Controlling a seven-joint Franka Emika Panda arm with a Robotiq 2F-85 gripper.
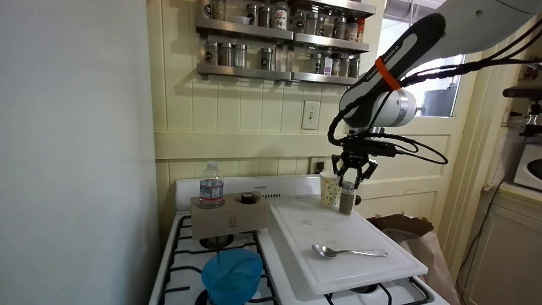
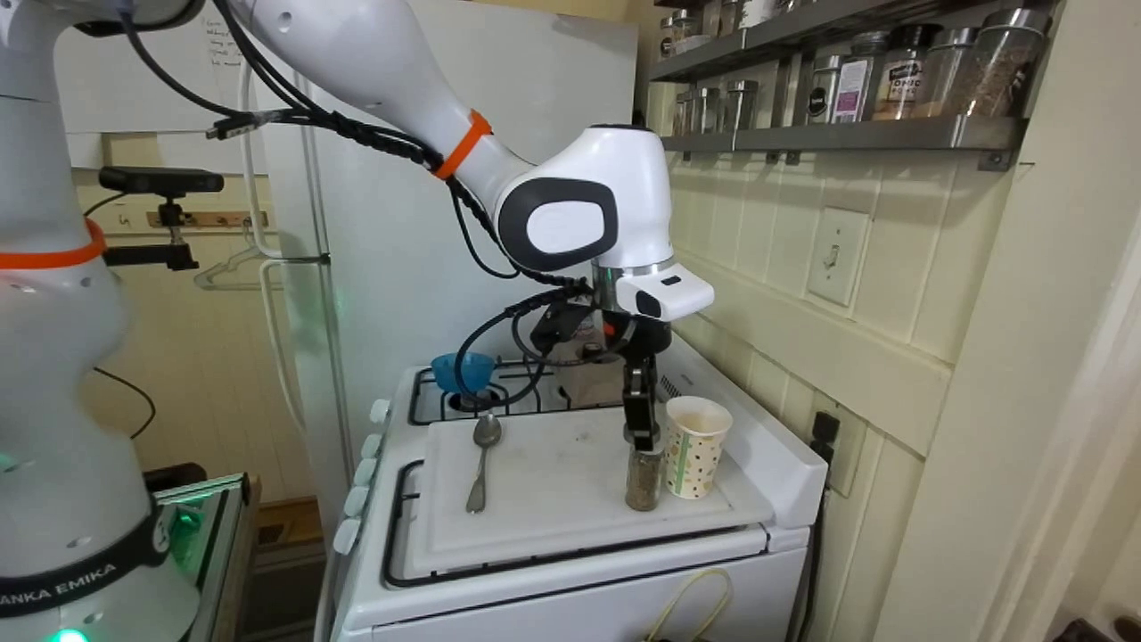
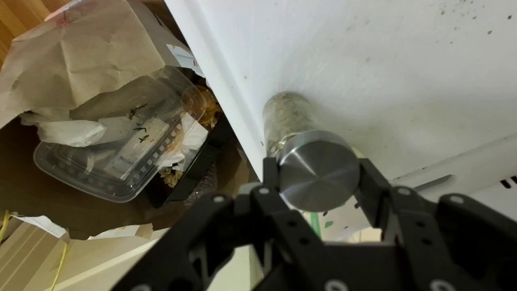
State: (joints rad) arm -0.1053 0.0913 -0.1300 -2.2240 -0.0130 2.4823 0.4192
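Metal-capped spice jar (image 2: 644, 481) stands upright on the white cutting board (image 1: 338, 231), just beside the paper cup (image 2: 700, 446), lid (image 3: 319, 173) pinched in the gripper (image 1: 348, 184); step in hand likely a grasp or set-down, next move calling for a straight lift or clean release.

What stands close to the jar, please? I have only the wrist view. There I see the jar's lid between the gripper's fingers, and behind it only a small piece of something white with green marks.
Observer: It is a paper cup, upright and open at the top, close beside the jar.
Operator: Thank you. Does anything else lie on the white board, outside my picture?
Observer: Yes, both exterior views show a metal spoon lying on it, apart from the jar.
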